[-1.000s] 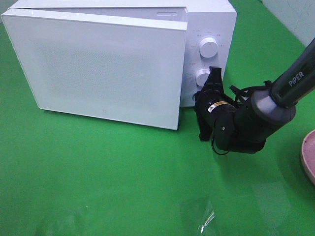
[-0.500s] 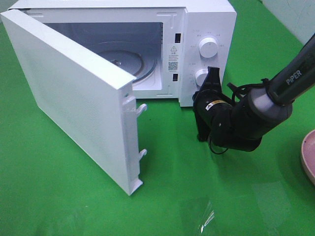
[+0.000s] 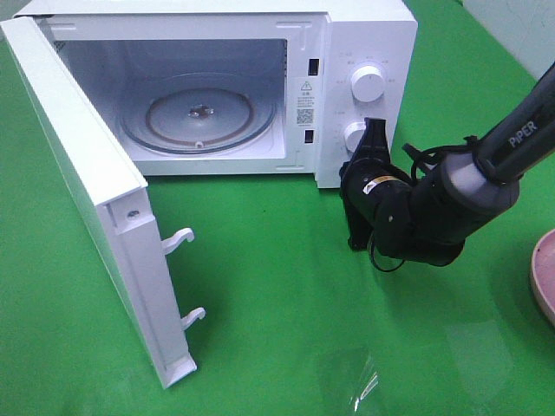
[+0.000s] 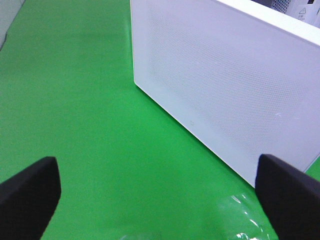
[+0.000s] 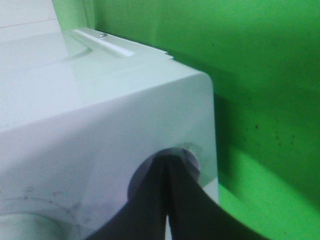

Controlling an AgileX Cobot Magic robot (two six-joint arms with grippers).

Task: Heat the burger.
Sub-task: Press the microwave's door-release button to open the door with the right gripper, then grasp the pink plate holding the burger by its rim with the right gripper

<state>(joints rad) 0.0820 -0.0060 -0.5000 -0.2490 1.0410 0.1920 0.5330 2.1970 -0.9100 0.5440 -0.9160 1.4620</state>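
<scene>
The burger is out of view. The white microwave (image 3: 368, 35) stands at the back with its door (image 3: 87, 199) swung wide open to the left, showing the bare glass turntable (image 3: 199, 113). My right gripper (image 3: 375, 130) is shut, empty, its tip touching the lower knob (image 3: 354, 136) under the upper knob (image 3: 367, 84). In the right wrist view the closed fingers (image 5: 170, 200) meet at that knob (image 5: 192, 155) on the microwave front (image 5: 100, 125). My left gripper (image 4: 157, 172) is open and empty, facing the door's outer face (image 4: 225, 85).
A pink plate (image 3: 544, 273) shows partly at the right edge. A piece of clear plastic film (image 3: 360, 381) lies on the green table near the front. The open door juts far out over the left part of the table.
The microwave door has swung from nearly shut to wide open toward the left. The right gripper stayed at the lower knob.
</scene>
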